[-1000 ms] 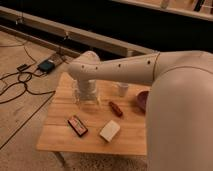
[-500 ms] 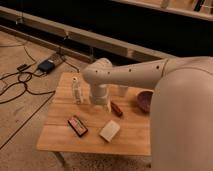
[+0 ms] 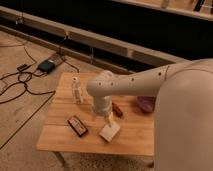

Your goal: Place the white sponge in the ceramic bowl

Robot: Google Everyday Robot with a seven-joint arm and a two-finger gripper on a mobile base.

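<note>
Shifted toward the white sponge [image 3: 110,134], the hand [image 3: 108,120] hangs just above it, grip unclear.

Nothing legible anywhere, no lettering, number or brand. The dark red-edged box [image 3: 77,125] at about seven o'clock on the table [image 3: 57,141] shows only a blurred dark face, and the small white bottle [image 3: 76,91] at ten o'clock shows no readable label. The gripper [image 3: 108,119] hangs just above the white sponge [image 3: 110,133] near six o'clock, and neither bears a mark that can be made out.
</note>
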